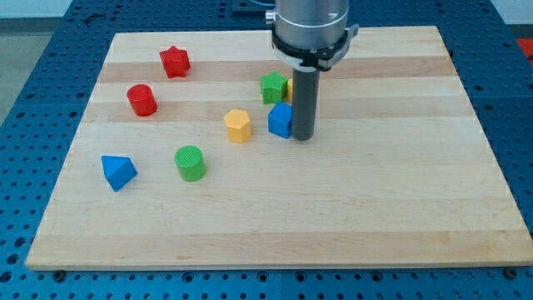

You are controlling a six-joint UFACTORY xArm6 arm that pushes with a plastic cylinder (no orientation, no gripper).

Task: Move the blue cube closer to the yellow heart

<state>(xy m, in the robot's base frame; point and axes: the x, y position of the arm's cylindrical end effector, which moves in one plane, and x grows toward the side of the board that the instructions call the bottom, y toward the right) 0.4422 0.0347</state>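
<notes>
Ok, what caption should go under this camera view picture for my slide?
My tip touches the blue cube from the view's right, with the yellow heart waiting just behind it.

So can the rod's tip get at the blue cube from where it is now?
Probably yes. My tip sits right at the blue cube, on its right in the view, touching or nearly so, with nothing between them. The yellow hexagon lies just to the cube's left.

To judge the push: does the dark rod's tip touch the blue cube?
Touching, it seems: in the camera view my tip stands against the right side of the blue cube, no wood showing between them.
</notes>
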